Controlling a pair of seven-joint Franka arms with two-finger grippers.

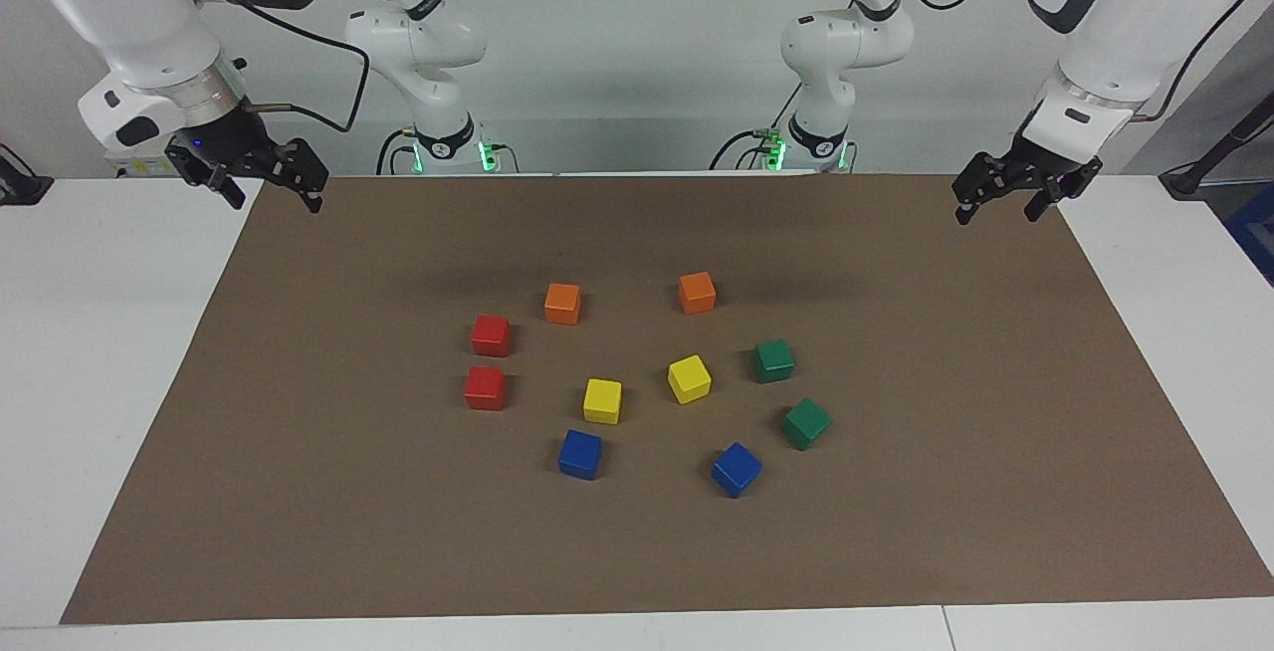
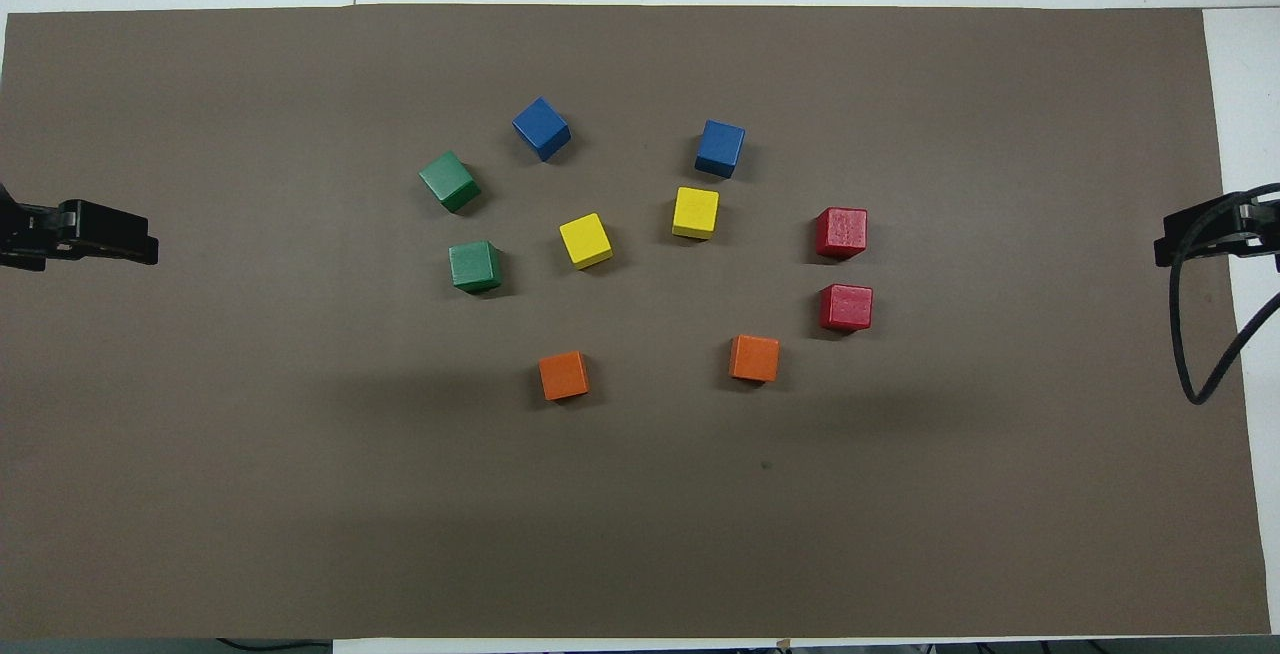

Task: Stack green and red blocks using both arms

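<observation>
— On the brown mat, why are the left gripper and right gripper parked over its opposite ends, wide apart, empty?
— Likely waiting. Green blocks sit toward the left arm's end, red blocks toward the right's, one pair each, unstacked.

Two red blocks are sitting flat, side by side, toward the right arm's end; two green blocks are lying toward the left arm's end, the farther one turned slightly.
</observation>
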